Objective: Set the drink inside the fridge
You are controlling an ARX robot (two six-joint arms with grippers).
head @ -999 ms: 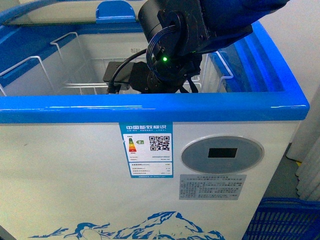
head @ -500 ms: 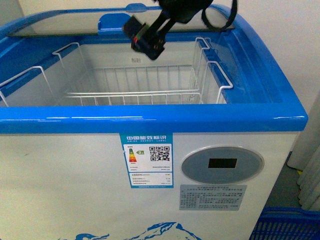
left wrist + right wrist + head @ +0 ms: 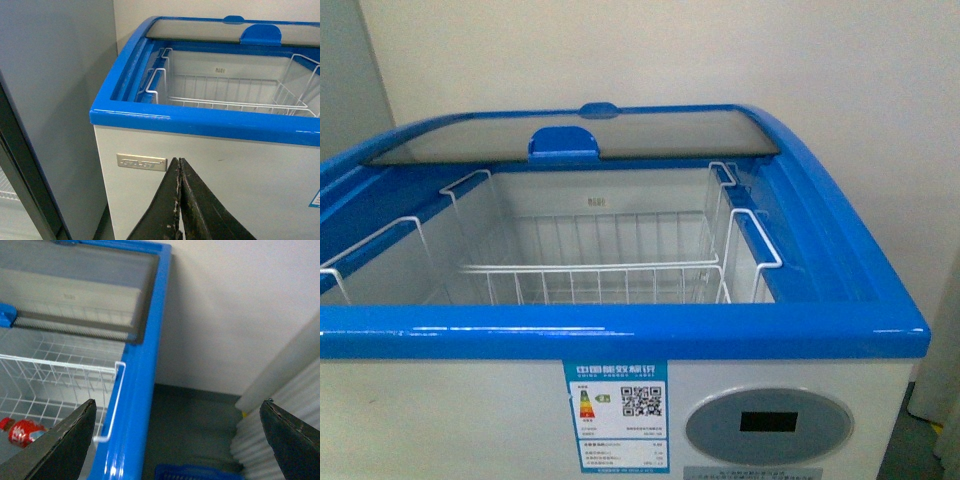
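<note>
The fridge (image 3: pixel 620 335) is a white chest cooler with a glossy blue rim, and its near half stands open. White wire baskets (image 3: pixel 600 272) hang inside. The drink (image 3: pixel 21 432) lies on its side in a wire basket inside the fridge; only its red cap and red label show, in the right wrist view. My right gripper (image 3: pixel 177 405) is open and empty, above the fridge's blue rim (image 3: pixel 132 405) and the floor beside it. My left gripper (image 3: pixel 179 161) is shut and empty, in front of the fridge's white wall (image 3: pixel 240 170). Neither gripper shows in the front view.
The curved glass lid (image 3: pixel 570 135) with a blue handle (image 3: pixel 563 142) covers the far half. A tall grey cabinet (image 3: pixel 50 100) stands close beside the fridge. A blue mesh basket (image 3: pixel 195 472) and a white ribbed curtain (image 3: pixel 280 435) are on the other side.
My right arm, which was low over the open fridge, has risen and left the front view. The front view now shows more of the lid and the wall.
</note>
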